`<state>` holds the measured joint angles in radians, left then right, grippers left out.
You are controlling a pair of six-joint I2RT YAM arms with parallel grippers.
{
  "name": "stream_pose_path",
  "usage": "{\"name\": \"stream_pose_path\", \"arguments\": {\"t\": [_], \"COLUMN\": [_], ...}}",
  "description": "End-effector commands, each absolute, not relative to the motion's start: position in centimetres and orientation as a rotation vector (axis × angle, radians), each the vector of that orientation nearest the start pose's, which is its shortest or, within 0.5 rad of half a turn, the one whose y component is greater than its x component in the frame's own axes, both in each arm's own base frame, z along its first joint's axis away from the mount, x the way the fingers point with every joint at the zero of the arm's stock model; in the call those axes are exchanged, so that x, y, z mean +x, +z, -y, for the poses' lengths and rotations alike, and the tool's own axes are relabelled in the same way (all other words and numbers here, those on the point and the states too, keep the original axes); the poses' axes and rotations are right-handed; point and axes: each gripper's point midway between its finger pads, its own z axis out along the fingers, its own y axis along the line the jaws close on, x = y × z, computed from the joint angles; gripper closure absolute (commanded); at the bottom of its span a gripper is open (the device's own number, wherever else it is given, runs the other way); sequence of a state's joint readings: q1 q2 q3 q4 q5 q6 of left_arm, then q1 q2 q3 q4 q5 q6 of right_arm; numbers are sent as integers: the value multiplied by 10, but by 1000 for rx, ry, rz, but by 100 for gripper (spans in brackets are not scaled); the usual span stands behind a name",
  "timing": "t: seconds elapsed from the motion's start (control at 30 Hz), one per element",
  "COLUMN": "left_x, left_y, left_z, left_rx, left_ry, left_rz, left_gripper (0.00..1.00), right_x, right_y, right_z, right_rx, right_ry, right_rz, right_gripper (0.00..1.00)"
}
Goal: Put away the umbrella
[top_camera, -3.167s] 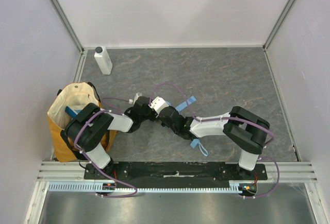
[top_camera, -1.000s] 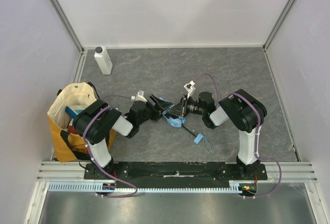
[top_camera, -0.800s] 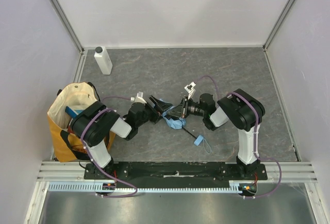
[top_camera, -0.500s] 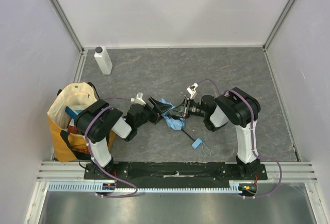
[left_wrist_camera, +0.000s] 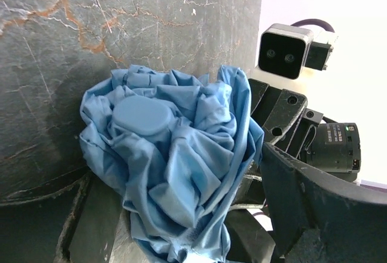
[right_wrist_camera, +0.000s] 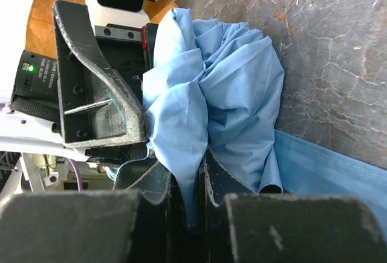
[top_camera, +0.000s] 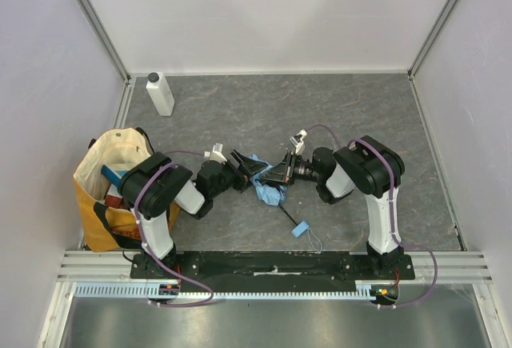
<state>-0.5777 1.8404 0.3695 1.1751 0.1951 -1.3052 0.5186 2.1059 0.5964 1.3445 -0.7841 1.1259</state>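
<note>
The umbrella (top_camera: 266, 184) is a crumpled sky-blue bundle of fabric lying on the table between my two grippers. Its black shaft runs toward the near edge and ends at a small blue strap loop (top_camera: 301, 229). My right gripper (top_camera: 279, 174) comes in from the right and is shut on a fold of the umbrella (right_wrist_camera: 225, 94), pinched between its fingers (right_wrist_camera: 158, 185). My left gripper (top_camera: 249, 170) faces it from the left, open wide. The umbrella (left_wrist_camera: 175, 166) sits between the left gripper's spread fingers (left_wrist_camera: 329, 211) without being clamped.
A yellow-and-cream tote bag (top_camera: 102, 174) stands open at the left, beside the left arm's base. A white plastic bottle (top_camera: 160, 94) stands upright at the back left corner. White walls close off the table on three sides.
The arms have stayed uncrossed since the earliest frame. Over the last second the shaft's strap end has slid nearer and a little left. The left jaws have spread much wider. The right grip has tightened.
</note>
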Motion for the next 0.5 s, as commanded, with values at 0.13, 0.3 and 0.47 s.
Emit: {"name": "stream_pose_path", "arguments": {"t": [0.13, 0.3, 0.47], "left_x": [296, 301, 301], "left_y": [13, 24, 28], "left_z": [264, 266, 256], "left_rx": [-653, -637, -632], "left_ry": [-1291, -1307, -1251], "left_rz": [-2132, -2090, -2068], "left_gripper": [13, 48, 80], "right_x": [199, 199, 201], "right_y": [126, 118, 110], "right_z": [-337, -337, -338], "right_rx": [-621, -622, -609], "right_ry": [2057, 2059, 2059], "right_rz": [-1767, -1786, -1809], "right_gripper": [100, 100, 100]}}
